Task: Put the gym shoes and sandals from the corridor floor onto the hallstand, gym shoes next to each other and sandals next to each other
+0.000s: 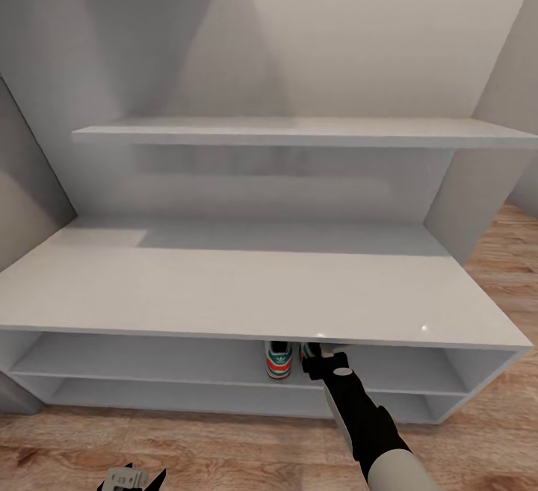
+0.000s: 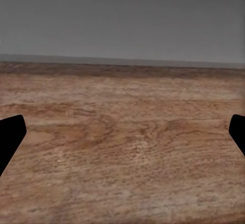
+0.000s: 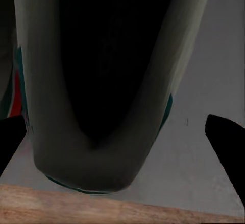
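Head view: the hallstand (image 1: 246,289) fills the frame, a pale grey-white bench top with two open shelf tiers below and a wall shelf (image 1: 299,132) above.
Corridor floor: light wood planks (image 1: 224,454) run in front of the hallstand and along its right side.
Gym shoes: one sneaker (image 1: 278,360) sits heel-out on the upper shelf tier, just under the front edge of the bench top, its red-orange and green heel facing the camera; the second sneaker (image 1: 307,351) is just beside it on the right, mostly hidden behind the right hand.
Right arm: the black forearm rises from the lower right of the head view and reaches into the upper tier, with the right hand (image 1: 323,360) at the second sneaker.
Right wrist view: the heel opening of a sneaker (image 3: 97,91) looms between the two dark fingertips (image 3: 227,142), which stand wide on either side without pressing it, so the hand looks released; the shoe rests on the grey shelf surface (image 3: 204,81), with a strip of wood floor at the near edge.
Left hand: it hangs low at the bottom edge of the head view (image 1: 131,478), over the floor.
Left wrist view: the black fingertips (image 2: 10,134) sit far apart at the frame's edges, spread wide and holding nothing, with bare wood planks (image 2: 122,147) between them.
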Available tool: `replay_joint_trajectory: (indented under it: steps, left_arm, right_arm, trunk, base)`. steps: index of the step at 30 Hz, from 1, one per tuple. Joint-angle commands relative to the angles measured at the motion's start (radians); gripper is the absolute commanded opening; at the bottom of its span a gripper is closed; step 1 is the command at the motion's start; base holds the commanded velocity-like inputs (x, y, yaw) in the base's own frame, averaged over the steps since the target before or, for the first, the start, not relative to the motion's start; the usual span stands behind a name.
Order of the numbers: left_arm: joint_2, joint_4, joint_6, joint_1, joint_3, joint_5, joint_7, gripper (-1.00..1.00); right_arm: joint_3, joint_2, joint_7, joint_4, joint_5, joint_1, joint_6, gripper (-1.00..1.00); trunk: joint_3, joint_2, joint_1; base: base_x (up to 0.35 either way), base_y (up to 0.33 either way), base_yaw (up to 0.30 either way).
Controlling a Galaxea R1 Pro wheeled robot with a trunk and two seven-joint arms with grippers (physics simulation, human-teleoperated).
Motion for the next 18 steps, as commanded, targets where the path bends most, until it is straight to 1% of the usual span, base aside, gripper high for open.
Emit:
replay_joint_trajectory:
  steps: [1,5,7,11,18]
  left_arm:
    - [0.000,0.001,0.002,-0.001,0.004,0.007,-0.010,1.00]
    - [0.000,0.001,0.001,-0.001,0.004,0.006,-0.010,1.00]
    - [0.000,0.001,0.001,-0.001,0.004,0.006,-0.010,1.00]
    - [0.000,0.001,-0.001,-0.001,0.004,0.006,-0.010,1.00]
    - [0.001,0.001,-0.001,-0.001,0.004,0.006,-0.004,1.00]
  right_arm:
    - [0.002,0.000,-0.003,-0.001,0.007,0.000,0.007,1.00]
    - [0.002,0.000,-0.003,-0.001,0.007,0.000,0.008,1.00]
    - [0.002,0.000,-0.003,0.000,0.007,0.000,0.009,1.00]
    - [0.002,0.000,-0.003,0.001,0.007,0.000,0.009,1.00]
    - [0.005,0.000,-0.002,0.002,0.007,0.000,0.007,1.00]
  trunk:
    - [-0.001,0.000,0.000]
    - [-0.001,0.000,0.000]
    - [-0.001,0.000,0.000]
    - [-0.001,0.000,0.000]
    - [-0.001,0.000,0.000]
  base:
    - [0.001,0.001,0.000]
    - [0.000,0.000,0.000]
    - [-0.102,0.000,0.000]
    - [-0.268,0.000,0.000]
    - [-0.331,-0.034,0.000]
